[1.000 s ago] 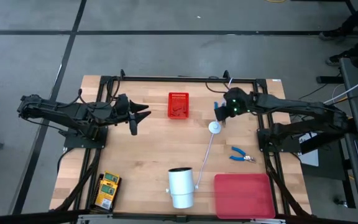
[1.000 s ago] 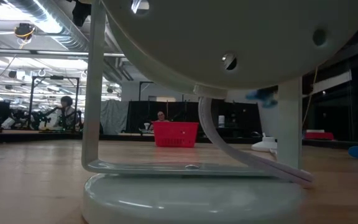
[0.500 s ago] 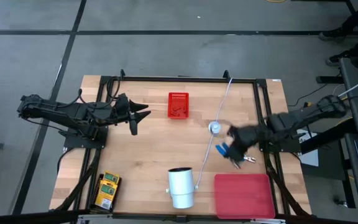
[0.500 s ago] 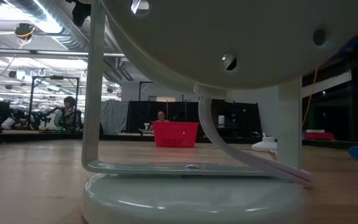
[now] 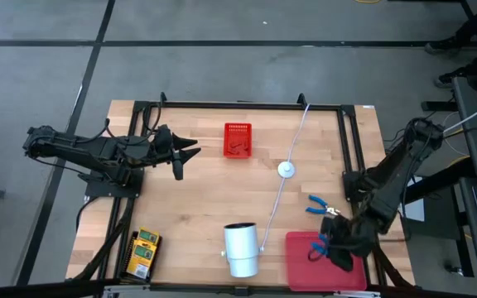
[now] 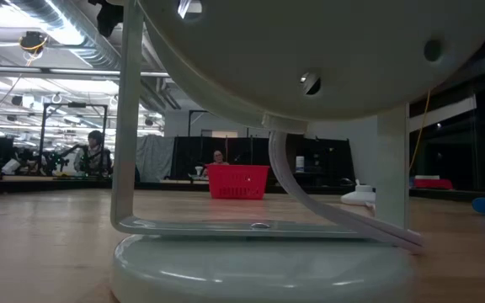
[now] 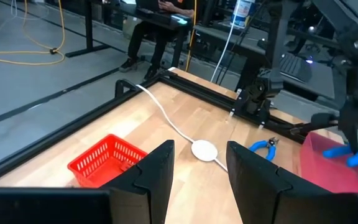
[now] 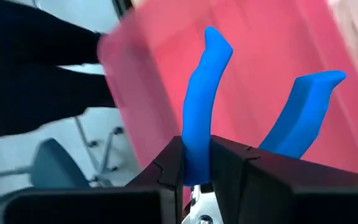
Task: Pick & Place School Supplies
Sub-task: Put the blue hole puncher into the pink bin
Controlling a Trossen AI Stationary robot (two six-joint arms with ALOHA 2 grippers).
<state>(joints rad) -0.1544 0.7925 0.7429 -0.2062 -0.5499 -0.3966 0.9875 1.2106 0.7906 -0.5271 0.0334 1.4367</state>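
Note:
My right gripper hovers over the pink tray at the table's near right corner, shut on a blue-handled tool. A second blue-handled tool lies flat on the wood just beyond the tray, also seen from the left wrist. Yellow-and-green boxes are stacked at the near left corner. The left gripper waits open at the far left, touching nothing. I cannot make out any tiny red blocks. My right gripper pinches one blue handle of the tool between its two fingers. The fingers lie across that handle. The other handle splays free to the side. The tool is lifted clear above the pink tray, handles pointing away from the wrist.
A red basket stands at the far middle. A white disc on a white cord lies in the centre, the cord running to the white cylinder at the near edge. That cylinder fills the low view. Bare wood lies between basket and boxes.
My right gripper has swept from beside the white disc at the far middle toward the table's near right corner, carrying the blue-handled tool, and now hangs over the pink tray. The second tool has stayed where it was.

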